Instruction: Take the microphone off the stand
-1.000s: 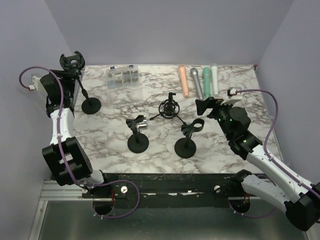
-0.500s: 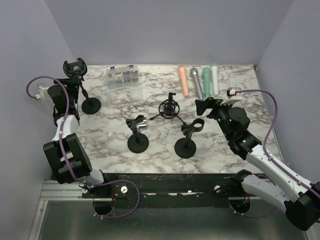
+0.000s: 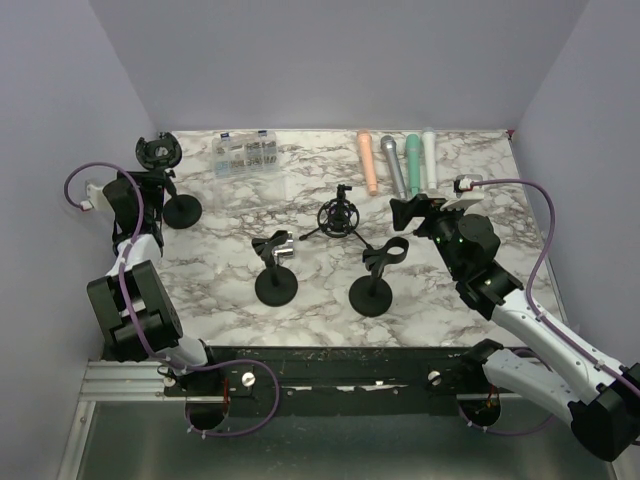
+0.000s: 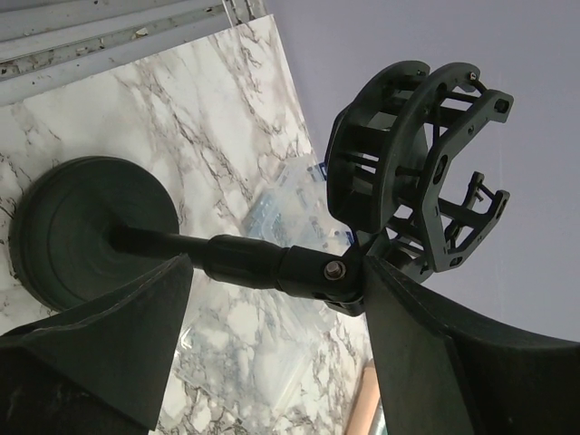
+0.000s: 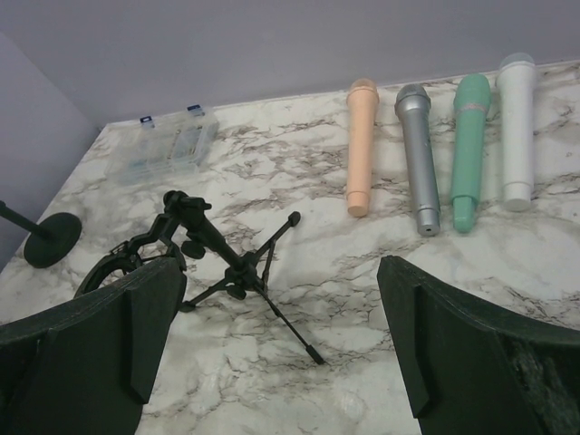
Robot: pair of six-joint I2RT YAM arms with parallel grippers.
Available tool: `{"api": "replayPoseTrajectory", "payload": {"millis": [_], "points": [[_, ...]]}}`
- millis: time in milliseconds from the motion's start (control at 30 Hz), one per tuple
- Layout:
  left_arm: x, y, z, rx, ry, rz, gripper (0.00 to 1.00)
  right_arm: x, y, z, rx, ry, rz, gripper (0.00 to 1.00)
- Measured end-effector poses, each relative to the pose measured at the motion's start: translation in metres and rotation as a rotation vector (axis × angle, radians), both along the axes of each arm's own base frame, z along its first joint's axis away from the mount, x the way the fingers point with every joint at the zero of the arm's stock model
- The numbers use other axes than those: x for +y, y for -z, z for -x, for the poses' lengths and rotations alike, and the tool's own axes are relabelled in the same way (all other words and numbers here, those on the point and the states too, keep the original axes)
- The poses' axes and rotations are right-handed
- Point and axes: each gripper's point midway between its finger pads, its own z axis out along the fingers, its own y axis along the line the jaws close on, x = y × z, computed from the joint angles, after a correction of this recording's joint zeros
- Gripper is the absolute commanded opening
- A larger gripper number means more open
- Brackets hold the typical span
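Note:
Several microphones lie side by side at the back right, none in a stand: peach (image 3: 368, 160), grey (image 3: 393, 165), green (image 3: 412, 160) and white (image 3: 429, 158). At the left a black round-base stand (image 3: 182, 211) carries a bare shock mount (image 3: 157, 152). My left gripper (image 3: 158, 185) is at its pole. In the left wrist view the jaws of this gripper (image 4: 276, 267) stand apart. The pole's joint (image 4: 331, 272) crosses the gap and touches the right-hand finger. My right gripper (image 3: 408, 210) hovers open over the table's right half, with nothing between its fingers (image 5: 453, 353).
A tripod stand with a shock mount (image 3: 338, 215) sits mid-table. Two round-base clip stands (image 3: 275, 270) (image 3: 375, 280) stand in front of it. A clear parts box (image 3: 246, 152) lies at the back. Purple walls close in left, right and behind.
My left arm has drawn down and nearer. The left stand's shock mount has sunk with it, while its base stayed put. The right arm has not moved.

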Motion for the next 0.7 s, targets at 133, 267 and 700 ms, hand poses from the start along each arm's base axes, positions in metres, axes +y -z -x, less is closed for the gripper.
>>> {"api": "replayPoseTrajectory", "payload": {"millis": [133,267,700], "points": [[0.0,0.001,0.001,0.021,0.005,-0.005,0.87,0.0,0.0,0.0,0.0,0.0,0.0,1.0],[0.0,-0.002,0.001,0.058,0.015,-0.012,0.91,0.0,0.0,0.0,0.0,0.0,0.0,1.0],[-0.052,-0.064,0.064,0.097,0.154,-0.154,0.98,0.005,0.024,-0.009,0.06,0.0,0.037,1.0]]}}
